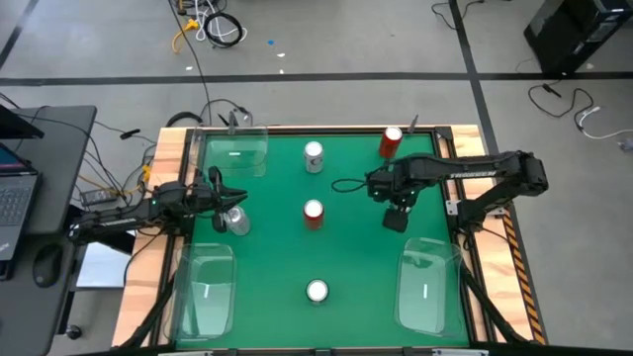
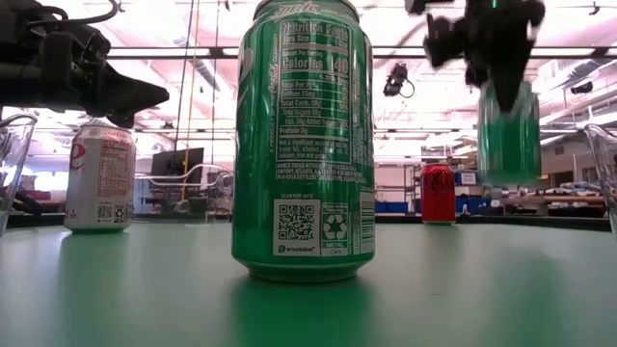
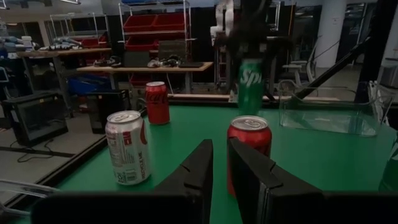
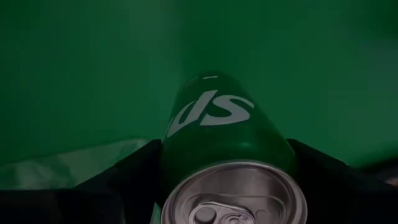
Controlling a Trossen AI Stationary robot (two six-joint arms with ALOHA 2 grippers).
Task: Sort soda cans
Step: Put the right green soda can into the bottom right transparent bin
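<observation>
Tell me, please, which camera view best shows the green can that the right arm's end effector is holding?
The right wrist view: the held green can fills it, lettering and silver top clear, between dark fingers. The low view shows it lifted off the table, blurred. The left wrist view shows it far off. From above, the right end effector hides it.

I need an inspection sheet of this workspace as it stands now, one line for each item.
Surface: green mat, no spill seen.
Job's things: on the mat stand the far red can, middle red can, far silver can, left silver can and near green can.
Clutter: clear bins at three corners.
Grippers: right gripper holds the lifted green can; left gripper beside the left silver can, holding nothing.
Cables: loose cables on the floor.
Surroundings: laptop, red shelves.
</observation>
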